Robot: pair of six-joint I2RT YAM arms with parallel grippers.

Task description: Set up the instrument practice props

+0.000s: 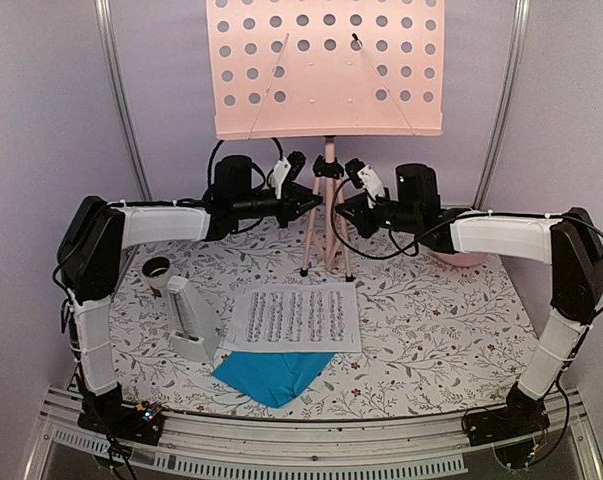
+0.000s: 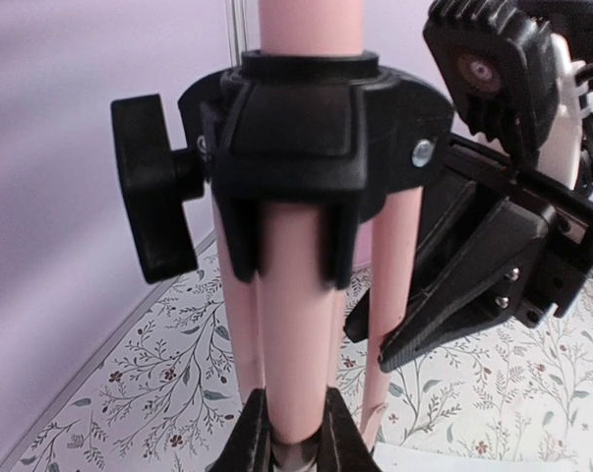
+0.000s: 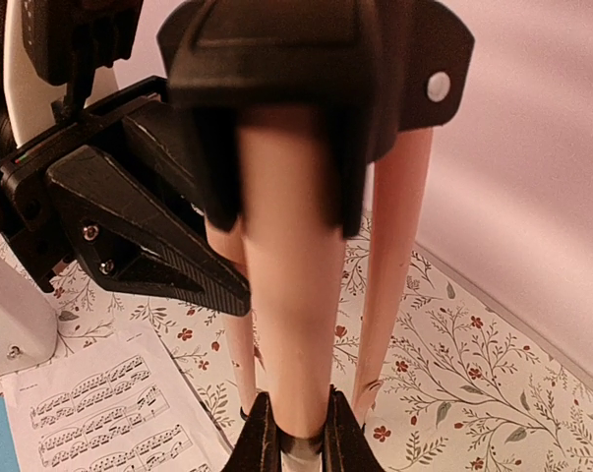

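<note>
The pink music stand [image 1: 326,65] stands upright at the back middle of the table, its hole-punched tray facing forward. My left gripper [image 1: 309,205] is shut on one pink tripod leg [image 2: 296,295], just below the black hub [image 2: 296,118]. From the other side, my right gripper [image 1: 343,208] is shut on another leg [image 3: 291,295]. The white sheet of music [image 1: 293,318] lies flat in front of the stand, overlapping the bright blue sheet [image 1: 274,375] near the front edge. The white metronome [image 1: 193,322] stands to their left.
A pale cup with a dark inside sits behind the metronome, beside the left arm. A pink plate [image 1: 461,258] peeks out behind the right forearm. The stand's black locking knob [image 2: 153,197] points toward the back wall. Purple walls close in the floral table [image 1: 431,330].
</note>
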